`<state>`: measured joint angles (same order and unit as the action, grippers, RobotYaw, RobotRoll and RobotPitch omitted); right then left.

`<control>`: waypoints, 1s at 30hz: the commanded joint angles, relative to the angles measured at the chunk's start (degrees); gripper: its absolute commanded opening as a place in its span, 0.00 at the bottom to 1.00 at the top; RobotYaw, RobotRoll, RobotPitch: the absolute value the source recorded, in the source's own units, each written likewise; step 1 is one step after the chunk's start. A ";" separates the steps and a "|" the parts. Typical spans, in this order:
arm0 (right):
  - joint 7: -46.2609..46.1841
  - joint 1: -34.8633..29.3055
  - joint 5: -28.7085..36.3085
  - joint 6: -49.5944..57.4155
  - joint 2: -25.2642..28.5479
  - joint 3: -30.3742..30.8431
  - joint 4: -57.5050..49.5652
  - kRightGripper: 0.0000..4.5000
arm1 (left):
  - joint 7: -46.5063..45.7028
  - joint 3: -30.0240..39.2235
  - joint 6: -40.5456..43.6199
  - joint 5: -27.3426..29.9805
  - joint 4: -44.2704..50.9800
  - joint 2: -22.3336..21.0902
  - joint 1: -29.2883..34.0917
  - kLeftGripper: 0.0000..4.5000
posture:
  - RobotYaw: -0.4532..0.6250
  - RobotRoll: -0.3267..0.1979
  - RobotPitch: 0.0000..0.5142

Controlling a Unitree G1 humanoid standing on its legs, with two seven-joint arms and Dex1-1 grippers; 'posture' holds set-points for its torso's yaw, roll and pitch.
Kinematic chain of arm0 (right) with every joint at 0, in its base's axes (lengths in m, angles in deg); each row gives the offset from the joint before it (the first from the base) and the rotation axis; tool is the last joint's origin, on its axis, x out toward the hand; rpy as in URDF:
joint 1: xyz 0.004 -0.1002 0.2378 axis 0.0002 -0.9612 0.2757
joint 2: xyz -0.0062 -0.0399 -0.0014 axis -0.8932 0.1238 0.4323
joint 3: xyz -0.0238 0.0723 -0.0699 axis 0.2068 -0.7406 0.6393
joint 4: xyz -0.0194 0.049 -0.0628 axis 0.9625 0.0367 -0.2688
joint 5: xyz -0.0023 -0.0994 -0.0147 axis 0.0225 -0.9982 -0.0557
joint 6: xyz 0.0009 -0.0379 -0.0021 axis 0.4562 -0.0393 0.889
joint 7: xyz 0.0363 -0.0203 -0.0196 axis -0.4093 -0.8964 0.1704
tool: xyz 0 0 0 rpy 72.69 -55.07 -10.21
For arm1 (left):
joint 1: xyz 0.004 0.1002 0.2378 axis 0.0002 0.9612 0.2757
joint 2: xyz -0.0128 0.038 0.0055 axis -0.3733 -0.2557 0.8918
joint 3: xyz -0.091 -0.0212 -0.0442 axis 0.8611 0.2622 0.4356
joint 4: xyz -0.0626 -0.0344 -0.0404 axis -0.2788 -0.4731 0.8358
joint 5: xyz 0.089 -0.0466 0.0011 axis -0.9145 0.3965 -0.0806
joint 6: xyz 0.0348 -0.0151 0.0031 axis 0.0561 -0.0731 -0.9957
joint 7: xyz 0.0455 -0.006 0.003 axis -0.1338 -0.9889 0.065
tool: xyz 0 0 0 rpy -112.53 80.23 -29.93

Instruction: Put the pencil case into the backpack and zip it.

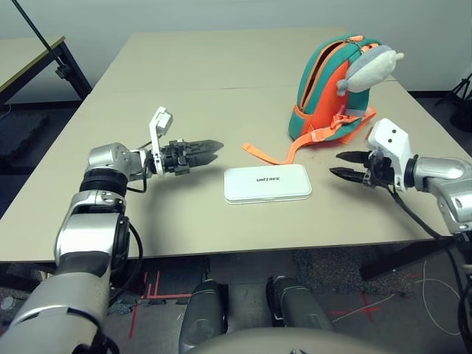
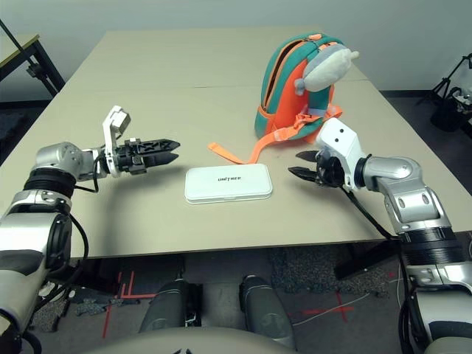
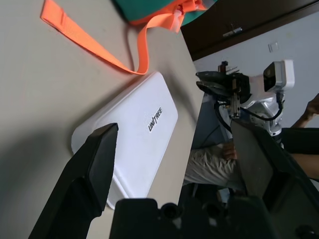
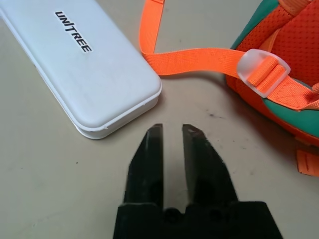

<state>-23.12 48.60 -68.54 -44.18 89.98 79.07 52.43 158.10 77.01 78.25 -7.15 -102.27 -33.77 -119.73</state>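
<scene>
White pencil case (image 1: 267,184) with dark lettering; orange-and-teal backpack (image 1: 325,96); grey-and-white plush (image 1: 370,68); beige table (image 1: 192,110).

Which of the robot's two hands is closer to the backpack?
The right hand: it is beside the backpack's side of the white case, while the left hand is at the case's opposite end.

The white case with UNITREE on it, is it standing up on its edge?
No, the white case lies flat on the table, its lettered face turned up.
</scene>
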 commanded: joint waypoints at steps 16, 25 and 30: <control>0.06 0.00 -1.45 -1.69 -0.08 1.16 0.53 0.01 | 5.51 -6.99 4.28 -7.63 -2.81 -1.16 -0.04 1.00 | 0.25 0.62 0.14; -0.42 0.55 -4.64 -4.63 0.41 2.65 3.31 0.01 | 4.98 -7.47 2.23 -9.97 -4.92 -0.03 0.16 1.00 | 0.24 0.62 0.12; -1.14 1.03 -6.90 -7.04 -0.55 3.32 6.19 0.01 | 4.42 -6.58 1.11 -10.34 -6.04 0.92 -0.18 1.00 | 0.23 0.62 0.12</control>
<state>-23.77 48.84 -74.36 -50.08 89.79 81.30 57.17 163.61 70.57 80.16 -16.05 -107.12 -33.51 -119.47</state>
